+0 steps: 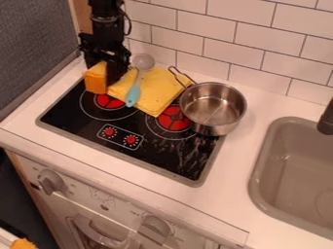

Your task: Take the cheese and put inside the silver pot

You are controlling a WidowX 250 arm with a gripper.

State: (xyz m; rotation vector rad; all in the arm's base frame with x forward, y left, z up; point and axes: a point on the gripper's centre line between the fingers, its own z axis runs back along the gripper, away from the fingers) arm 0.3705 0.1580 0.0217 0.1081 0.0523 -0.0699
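The black gripper hangs down over the back left corner of the stove. Right against its left side is the cheese, an orange-yellow block standing upright at the left end of a yellow cloth. The gripper's dark lower part covers some of the cheese's right side, so whether it holds the block cannot be told. The silver pot stands on the back right part of the stove, its inside visible and its wire-like handle pointing to the upper left.
A yellow cloth lies across the stove between gripper and pot, with a blue-handled spoon on it. The tiled wall rises behind. A grey sink and dark faucet are at the right.
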